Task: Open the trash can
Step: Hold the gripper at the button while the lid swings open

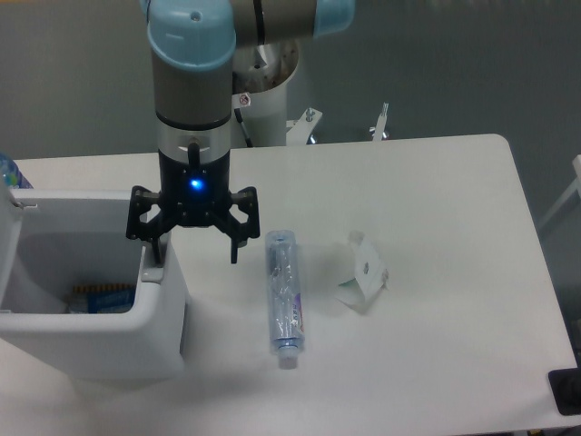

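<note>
Trash can (91, 341) near left, already open, lid (11, 241) raised at far-left edge. Gripper (196, 247) spread wide, empty, over right wall. Next I lift arm clear.

The trash can (91, 336) looks like smooth white plastic with a soft sheen. The tabletop (436, 363) is a smooth, matt white surface. The gripper (196, 250) is matt black, below a glossy pale-blue arm joint (192, 36). The tube (282, 295) is clear, shiny plastic.
</note>
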Robot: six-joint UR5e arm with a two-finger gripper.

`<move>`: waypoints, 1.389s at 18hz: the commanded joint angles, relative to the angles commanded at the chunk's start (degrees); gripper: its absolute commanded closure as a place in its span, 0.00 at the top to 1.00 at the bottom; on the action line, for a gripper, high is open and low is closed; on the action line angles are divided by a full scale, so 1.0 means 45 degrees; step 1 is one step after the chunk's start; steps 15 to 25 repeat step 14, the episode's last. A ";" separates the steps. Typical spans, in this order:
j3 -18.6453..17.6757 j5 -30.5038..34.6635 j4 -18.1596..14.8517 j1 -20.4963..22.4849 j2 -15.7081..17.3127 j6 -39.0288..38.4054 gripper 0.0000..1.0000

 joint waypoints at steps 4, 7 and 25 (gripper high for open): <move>0.0625 0.0837 -0.0097 0.0233 -0.0020 0.0992 1.00; 0.0647 0.1658 -0.0447 0.0644 0.0058 0.2922 1.00; 0.0548 0.2461 -0.2050 0.2069 0.0410 0.7283 1.00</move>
